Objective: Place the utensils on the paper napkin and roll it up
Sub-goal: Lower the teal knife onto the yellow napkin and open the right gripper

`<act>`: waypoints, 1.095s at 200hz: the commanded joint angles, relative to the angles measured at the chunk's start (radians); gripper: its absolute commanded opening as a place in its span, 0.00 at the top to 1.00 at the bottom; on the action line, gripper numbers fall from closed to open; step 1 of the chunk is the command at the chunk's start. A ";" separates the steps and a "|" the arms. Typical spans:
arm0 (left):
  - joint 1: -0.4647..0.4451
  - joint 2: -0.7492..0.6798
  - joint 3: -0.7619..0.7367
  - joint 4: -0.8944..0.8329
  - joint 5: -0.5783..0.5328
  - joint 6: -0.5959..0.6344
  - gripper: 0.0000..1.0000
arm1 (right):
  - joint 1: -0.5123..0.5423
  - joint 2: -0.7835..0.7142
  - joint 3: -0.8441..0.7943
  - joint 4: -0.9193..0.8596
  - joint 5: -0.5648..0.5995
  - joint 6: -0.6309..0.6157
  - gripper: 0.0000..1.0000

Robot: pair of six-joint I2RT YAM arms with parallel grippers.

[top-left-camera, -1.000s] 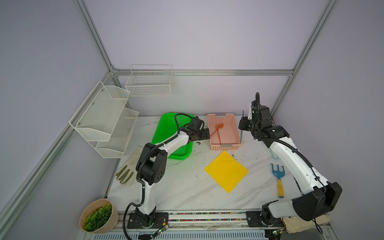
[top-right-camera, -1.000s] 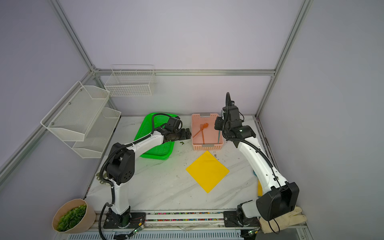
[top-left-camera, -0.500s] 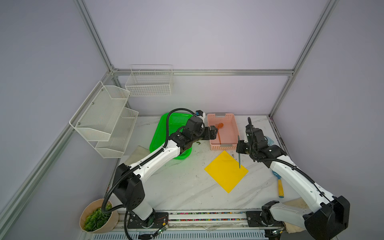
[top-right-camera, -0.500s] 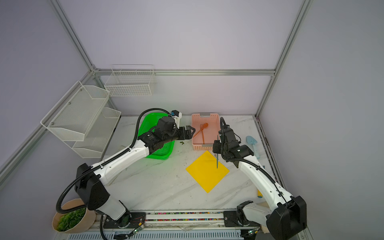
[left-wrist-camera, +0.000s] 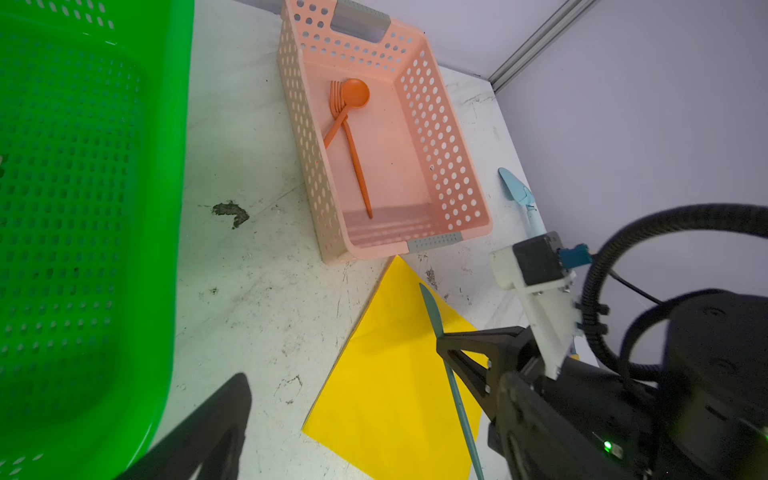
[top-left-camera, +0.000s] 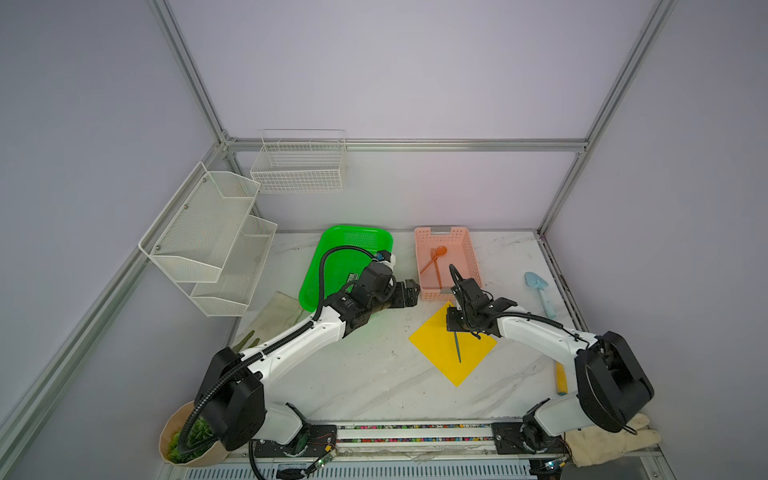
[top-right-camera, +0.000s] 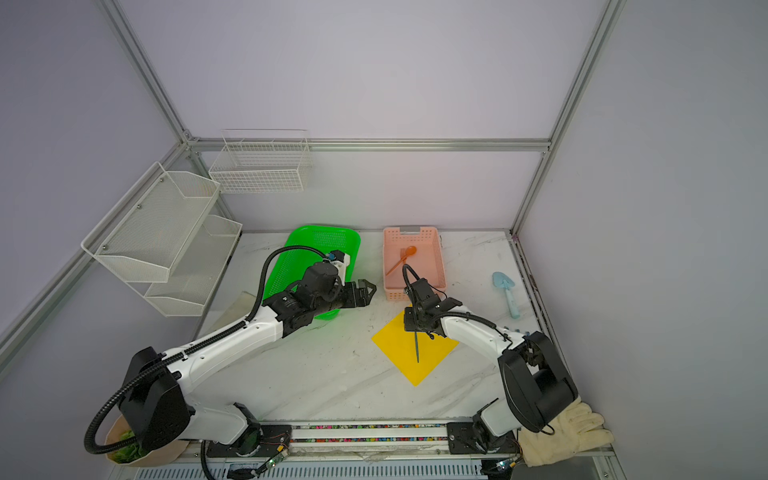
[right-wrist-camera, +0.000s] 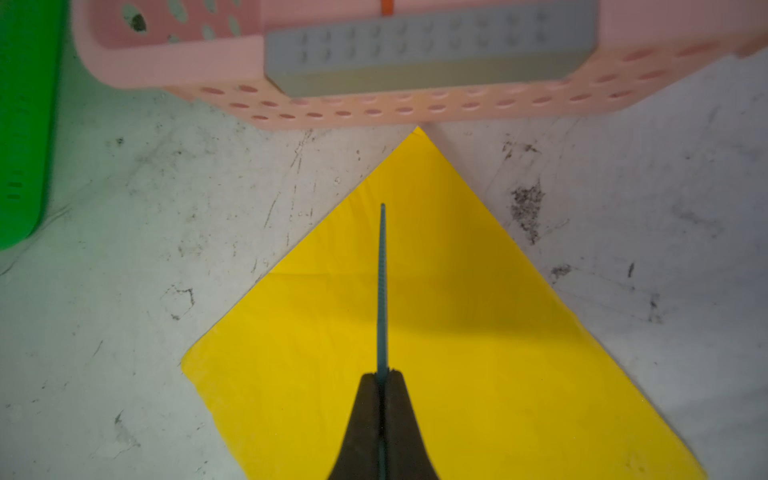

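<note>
A white marble table (top-left-camera: 353, 374) stands in a corner of pale lilac walls; its top has many dark scuffs. The paper napkin (top-left-camera: 436, 353) lies flat a little right of the middle, turned like a diamond; its far corner is just beside the near wall of the pink basket (top-left-camera: 471, 257).

The right gripper (right-wrist-camera: 382, 377) is over the far half of the napkin; its jaws are pressed together on the teal piece (top-left-camera: 459, 349), which is thin and straight. In both top views the longer end of this piece points to the near side, across the yellow sheet; in the right wrist view a shorter end points toward the pink basket. I cannot tell if it touches the paper.

The orange spoon (left-wrist-camera: 355, 93) and the orange fork (left-wrist-camera: 356, 166) lie inside the pink basket; their handles cross, and both heads are at the far end.

The left gripper (top-left-camera: 411, 294) hangs between the green basket (top-left-camera: 345, 245) and the pink basket, near the pink one's near left corner; its jaws stand wide apart and nothing is between them.

A light blue toy shovel (top-left-camera: 538, 291) lies at the right of the table, well apart from the napkin.
</note>
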 commanded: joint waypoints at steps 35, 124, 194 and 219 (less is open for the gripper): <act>0.002 -0.083 -0.091 0.063 -0.038 -0.011 0.09 | -0.003 0.122 0.121 0.042 0.044 -0.037 0.95; 0.020 -0.097 -0.118 0.076 -0.046 -0.005 0.09 | -0.048 0.247 0.271 0.032 0.071 -0.084 0.95; 0.028 -0.099 -0.125 0.079 -0.039 -0.008 0.10 | -0.063 0.247 0.240 0.030 0.058 -0.094 0.95; 0.028 -0.108 -0.144 0.085 -0.036 -0.017 0.10 | -0.064 0.179 0.168 0.042 0.064 -0.067 0.95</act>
